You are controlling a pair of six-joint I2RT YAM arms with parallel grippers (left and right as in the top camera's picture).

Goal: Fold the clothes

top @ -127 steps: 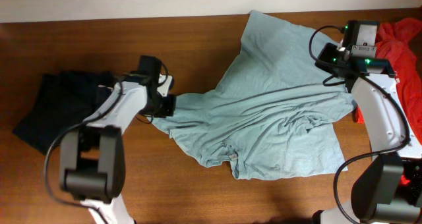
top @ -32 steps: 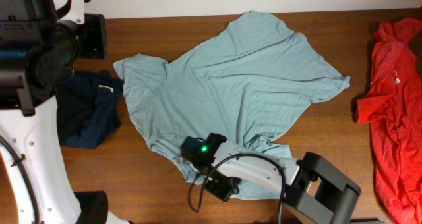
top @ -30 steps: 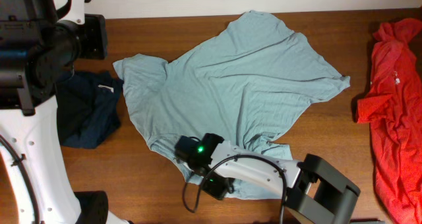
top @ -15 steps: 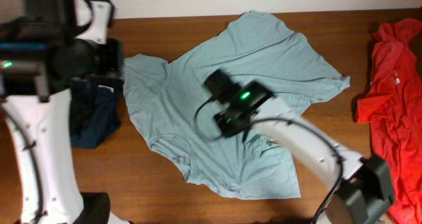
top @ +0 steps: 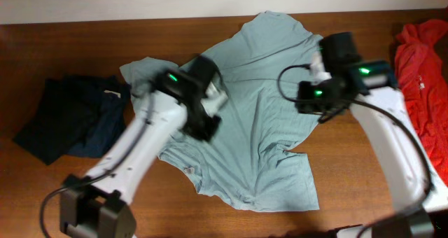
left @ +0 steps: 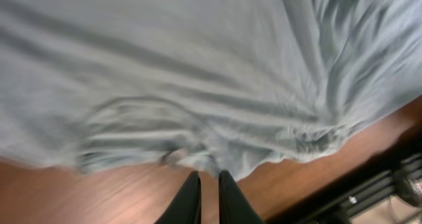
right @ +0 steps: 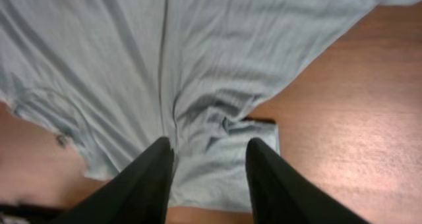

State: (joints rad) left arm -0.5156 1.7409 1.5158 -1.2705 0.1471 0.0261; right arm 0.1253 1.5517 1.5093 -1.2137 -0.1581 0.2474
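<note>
Hovering above the pale grey-blue thin cotton T-shirt (right: pixel 231 46), the right gripper (right: pixel 211 145) has its jaws spread, gripping nothing. The left gripper (left: pixel 208 176) shows jaws barely parted, also empty. The shirt lies rumpled across the middle of the brown wooden surface (top: pixel 343 189).

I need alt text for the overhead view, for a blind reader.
A pale teal T-shirt lies spread, creased, on a wooden table; the left arm and right arm reach over it. A navy garment lies at picture left, a red garment at picture right.

Left arm (top: pixel 164 119) swung over the T-shirt (top: pixel 259 77); right arm (top: pixel 374 119) withdrew rightward.
</note>
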